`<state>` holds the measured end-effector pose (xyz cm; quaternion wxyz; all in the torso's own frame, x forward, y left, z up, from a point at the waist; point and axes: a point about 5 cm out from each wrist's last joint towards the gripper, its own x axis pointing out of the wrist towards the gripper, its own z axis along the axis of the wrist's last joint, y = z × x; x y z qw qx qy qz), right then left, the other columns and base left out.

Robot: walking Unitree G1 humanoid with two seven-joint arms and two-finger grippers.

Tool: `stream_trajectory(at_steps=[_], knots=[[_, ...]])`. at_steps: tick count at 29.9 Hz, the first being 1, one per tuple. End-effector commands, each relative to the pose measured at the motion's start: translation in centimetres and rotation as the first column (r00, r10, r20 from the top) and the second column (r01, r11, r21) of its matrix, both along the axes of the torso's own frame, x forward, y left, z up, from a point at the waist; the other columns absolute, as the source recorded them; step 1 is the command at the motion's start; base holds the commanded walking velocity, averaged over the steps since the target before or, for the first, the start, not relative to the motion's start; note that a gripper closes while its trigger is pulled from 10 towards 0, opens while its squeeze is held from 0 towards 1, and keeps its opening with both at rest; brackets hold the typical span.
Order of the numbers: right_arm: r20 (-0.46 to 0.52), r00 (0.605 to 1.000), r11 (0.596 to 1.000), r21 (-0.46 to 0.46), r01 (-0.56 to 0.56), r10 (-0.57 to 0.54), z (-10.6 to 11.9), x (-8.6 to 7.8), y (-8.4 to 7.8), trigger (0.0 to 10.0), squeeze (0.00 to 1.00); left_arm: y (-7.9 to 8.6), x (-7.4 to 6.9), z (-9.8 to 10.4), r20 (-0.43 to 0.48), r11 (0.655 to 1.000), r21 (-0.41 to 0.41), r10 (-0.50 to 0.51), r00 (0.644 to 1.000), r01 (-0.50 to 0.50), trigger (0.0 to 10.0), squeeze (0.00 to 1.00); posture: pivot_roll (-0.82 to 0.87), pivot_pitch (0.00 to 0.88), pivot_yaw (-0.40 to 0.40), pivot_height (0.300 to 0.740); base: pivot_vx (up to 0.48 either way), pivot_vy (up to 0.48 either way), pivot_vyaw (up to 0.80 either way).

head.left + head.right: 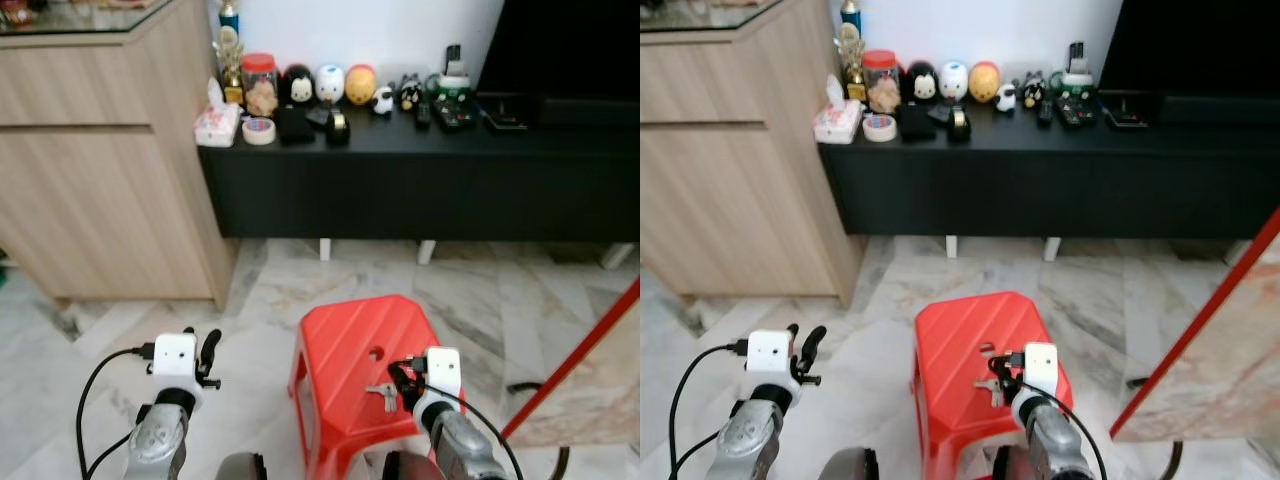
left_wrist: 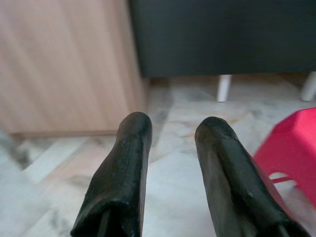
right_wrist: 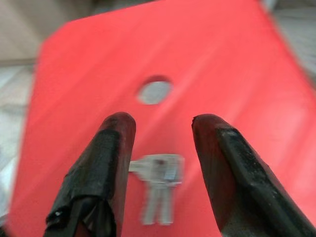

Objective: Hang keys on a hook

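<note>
With keys point(image 3: 159, 183) lying flat on the red stool point(image 1: 345, 340), right gripper point(image 3: 160, 148) poised above, fingers apart; light, thin, slippery metal, probably best pinched at the heads; left gripper point(image 2: 170, 148) idle, fingers apart.

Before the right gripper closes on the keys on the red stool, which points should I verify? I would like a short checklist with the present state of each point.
1. Keys lie flat on the red stool: ok.
2. Right gripper is open wide enough for the keys: ok.
3. Keys sit between the two fingers: ok in the right wrist view, though that picture is blurred.
4. Fingertips are low enough to grasp: cannot tell.
5. Left gripper is open, off to the stool's left, above the floor and out of the way: ok.
6. Hook to hang the keys on is located: not ok.
</note>
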<state>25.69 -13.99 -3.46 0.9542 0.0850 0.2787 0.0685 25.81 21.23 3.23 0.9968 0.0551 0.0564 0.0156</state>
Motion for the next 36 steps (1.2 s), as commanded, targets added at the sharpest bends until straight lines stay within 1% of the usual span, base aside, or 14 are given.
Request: stream_trajectory(at_steps=[1, 12, 14, 16, 20, 24, 30, 36], knots=[[0.024, 1.000, 1.000, -0.018, -0.018, 0.018, 0.33, 0.33, 0.07, 10.0, 0.00, 0.21, -0.06, 0.00, -0.006, 1.000, 0.006, 0.002, 1.000, -0.002, 10.0, 0.00, 0.08, 0.000, -0.025, 0.613, 0.000, 0.000, 0.80], [0.027, 1.000, 1.000, -0.008, -0.002, 0.002, 0.31, 0.27, 0.15, 10.0, 0.00, 0.22, -0.01, 0.21, 0.000, 1.000, 0.006, -0.006, 1.000, 0.006, 10.0, 0.00, 0.08, 0.000, -0.023, 0.613, 0.000, 0.000, 0.04], [0.020, 1.000, 1.000, -0.013, -0.005, 0.006, 0.24, 0.21, 0.13, 10.0, 0.00, 0.21, -0.01, 0.20, -0.001, 1.000, 0.006, -0.008, 1.000, 0.008, 10.0, 0.00, 0.08, 0.000, -0.023, 0.613, 0.000, 0.000, 0.00], [0.009, 1.000, 0.999, -0.040, 0.003, -0.002, 0.09, 0.09, -0.12, 10.0, 0.00, 0.17, -0.01, 0.18, -0.002, 1.000, 0.007, -0.010, 1.000, 0.010, 10.0, 0.00, 0.08, 0.000, -0.023, 0.613, 0.000, 0.000, 0.00], [0.008, 1.000, 0.999, -0.039, 0.010, -0.009, 0.05, 0.04, -0.18, 10.0, 0.00, 0.17, -0.02, 0.14, -0.004, 1.000, 0.009, -0.011, 1.000, 0.012, 10.0, 0.00, 0.08, 0.000, -0.024, 0.613, 0.000, 0.000, 0.00], [0.007, 1.000, 0.999, -0.047, -0.011, 0.012, 0.02, -0.01, -0.14, 10.0, 0.00, 0.23, -0.04, 0.09, -0.007, 1.000, 0.012, -0.011, 1.000, 0.011, 10.0, 0.00, 0.08, 0.000, -0.024, 0.613, 0.244, 0.000, 0.00], [0.016, 1.000, 0.999, -0.052, -0.003, 0.004, 0.06, -0.02, -0.24, 10.0, 0.00, 0.32, -0.03, 0.04, -0.010, 1.000, 0.017, -0.006, 1.000, 0.006, 10.0, 0.00, 0.08, 0.000, -0.026, 0.613, 0.256, 0.000, 0.59], [0.007, 1.000, 0.999, -0.049, 0.004, -0.004, -0.06, -0.13, -0.34, 10.0, 0.00, 0.40, -0.07, -0.08, -0.019, 1.000, 0.027, -0.007, 1.000, 0.007, 10.0, 0.00, 0.08, 0.000, -0.026, 0.613, 0.268, 0.000, 0.00]])
